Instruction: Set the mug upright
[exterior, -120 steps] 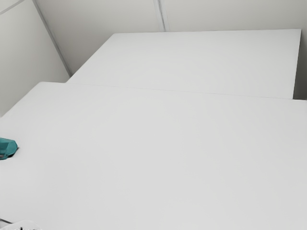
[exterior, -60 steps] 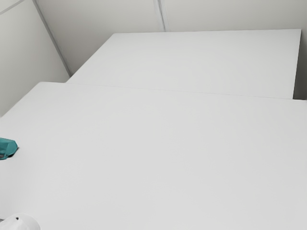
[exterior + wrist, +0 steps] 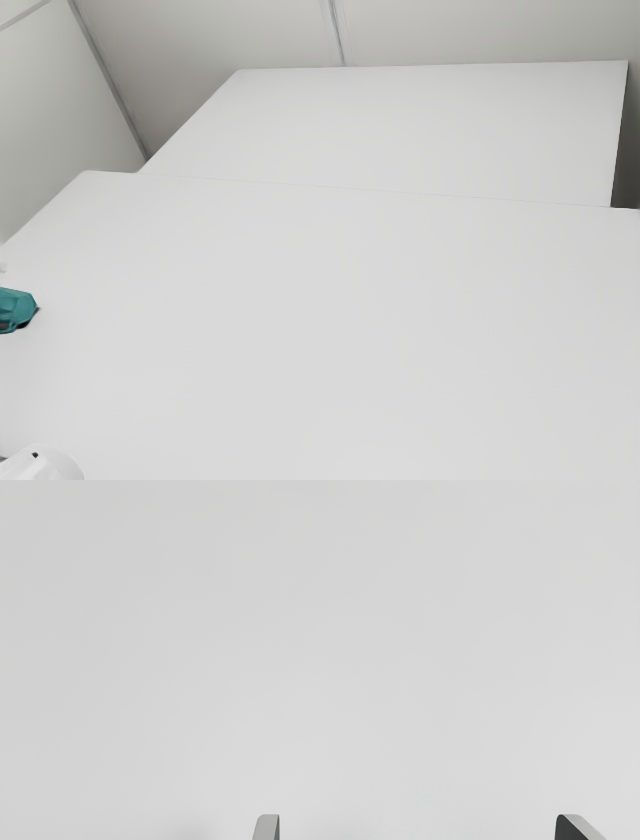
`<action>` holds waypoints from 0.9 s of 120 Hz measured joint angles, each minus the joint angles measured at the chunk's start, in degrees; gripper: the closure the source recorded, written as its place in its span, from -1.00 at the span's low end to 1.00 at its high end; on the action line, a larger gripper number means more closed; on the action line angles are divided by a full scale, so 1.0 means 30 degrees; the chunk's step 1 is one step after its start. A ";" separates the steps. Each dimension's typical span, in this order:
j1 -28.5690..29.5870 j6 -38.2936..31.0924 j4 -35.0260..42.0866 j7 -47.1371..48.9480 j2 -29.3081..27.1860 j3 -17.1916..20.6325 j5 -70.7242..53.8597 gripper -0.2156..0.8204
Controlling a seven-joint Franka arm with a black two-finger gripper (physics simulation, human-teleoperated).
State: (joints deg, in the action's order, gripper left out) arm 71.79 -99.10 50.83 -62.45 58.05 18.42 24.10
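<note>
White, flat tabletop [image 3: 330, 330] holds a teal, blocky thing [image 3: 17, 310]; our two-finger claw [image 3: 419, 817] is wide; we can't tell if the mug's upright or needs turning.

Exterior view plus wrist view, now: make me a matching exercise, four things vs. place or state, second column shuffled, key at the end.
Things
1. Teal object
2. White rounded shape
3. Hand
4. Wall strip

Place or state
A. Bottom-left corner, exterior view
B. Top edge, exterior view
C. Fingers standing apart, wrist view
D. Left edge above the corner, exterior view

Pairs: 1-D, 2-A, 3-C, 4-B
</note>
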 joint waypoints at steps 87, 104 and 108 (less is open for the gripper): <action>-0.0202 0.1154 0.0396 -0.0577 -0.1186 -0.1419 -0.1971 -0.58; -0.0227 0.1386 0.0419 -0.0562 -0.1133 -0.1431 -0.2127 -0.58; -0.0217 0.1468 0.0415 -0.0542 -0.1122 -0.1417 -0.2091 -0.56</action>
State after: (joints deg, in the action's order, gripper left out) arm 71.14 -94.70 52.07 -64.08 54.68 14.17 17.83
